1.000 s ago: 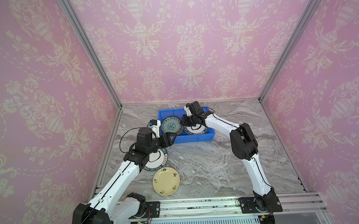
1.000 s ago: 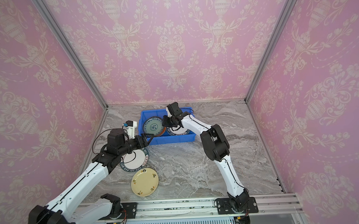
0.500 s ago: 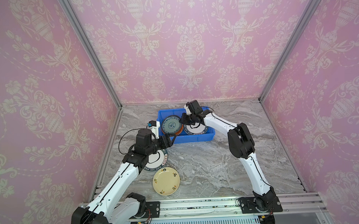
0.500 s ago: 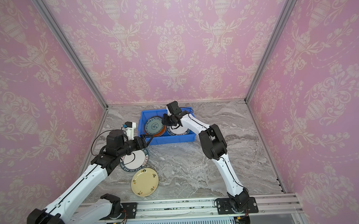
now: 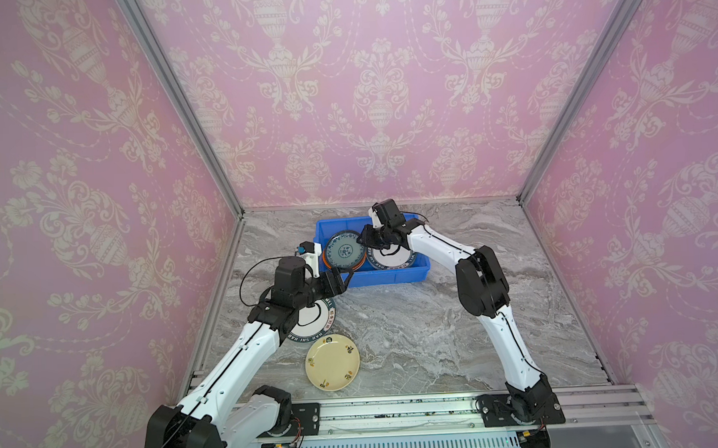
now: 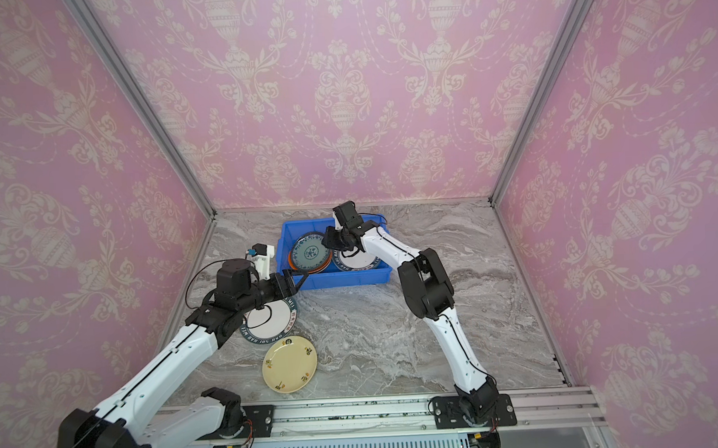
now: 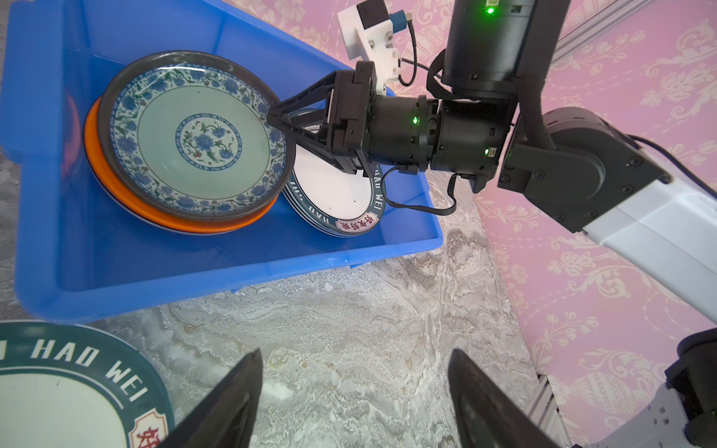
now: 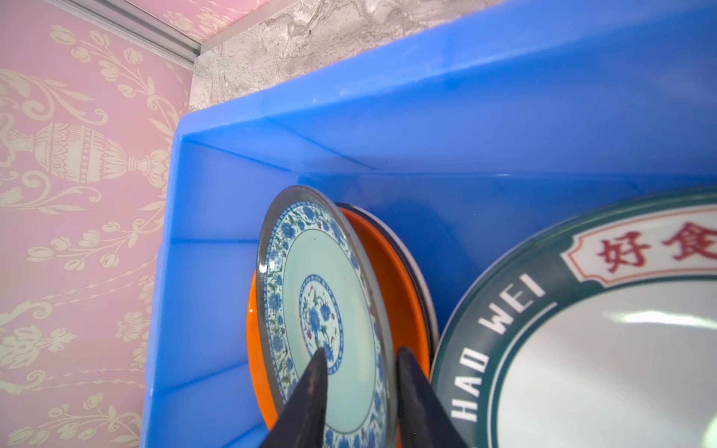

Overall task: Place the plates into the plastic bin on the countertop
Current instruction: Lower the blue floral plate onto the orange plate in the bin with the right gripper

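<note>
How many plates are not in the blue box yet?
2. A white plate with a lettered rim lies partly under the left arm; a cream plate lies in front of it. The arm could hide more.

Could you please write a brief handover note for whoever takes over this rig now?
Left gripper: open, empty, above the grey marble countertop near the blue plastic bin.
Right gripper: jaws apart astride the rim of the teal patterned plate, tilted on the orange plate in the bin.
Done: that stack and the stacked white lettered plates beside it.
Remaining: a loose white lettered plate and a cream plate on the countertop.
</note>
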Controlling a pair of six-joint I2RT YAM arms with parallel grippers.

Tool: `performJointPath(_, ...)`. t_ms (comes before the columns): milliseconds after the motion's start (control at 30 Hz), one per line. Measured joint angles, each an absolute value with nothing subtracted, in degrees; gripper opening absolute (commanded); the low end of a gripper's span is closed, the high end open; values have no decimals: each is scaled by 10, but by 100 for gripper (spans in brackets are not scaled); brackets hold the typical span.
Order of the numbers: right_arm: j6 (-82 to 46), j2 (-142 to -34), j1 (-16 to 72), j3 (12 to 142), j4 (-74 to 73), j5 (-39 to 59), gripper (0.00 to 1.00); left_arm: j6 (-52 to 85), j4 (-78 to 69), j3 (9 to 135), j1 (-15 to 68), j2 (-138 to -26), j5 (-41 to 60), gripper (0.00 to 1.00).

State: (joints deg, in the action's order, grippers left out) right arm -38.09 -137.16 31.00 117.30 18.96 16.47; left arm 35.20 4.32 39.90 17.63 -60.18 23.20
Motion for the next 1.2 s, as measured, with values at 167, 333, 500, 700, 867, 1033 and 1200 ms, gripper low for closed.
performJointPath(167,-377,-1372,310,1173,197,157,33,352,41,399,176,-609,232,77)
performJointPath(333,-366,-1372,310,1173,220,137,39,352,39,399,176,-619,232,78)
performJointPath(500,-359,-1372,310,1176,235,123,39,352,39,399,176,-625,232,77)
performJointPath(700,-340,-1372,312,1176,235,120,31,352,38,399,176,-630,232,77)
performJointPath(867,-329,-1372,314,1187,244,121,27,352,35,399,176,-637,230,77)
performJointPath(1033,-329,-1379,319,1206,245,122,27,352,34,399,176,-638,228,77)
performJointPath(1200,-329,-1392,321,1211,244,126,28,345,35,399,176,-638,221,78)
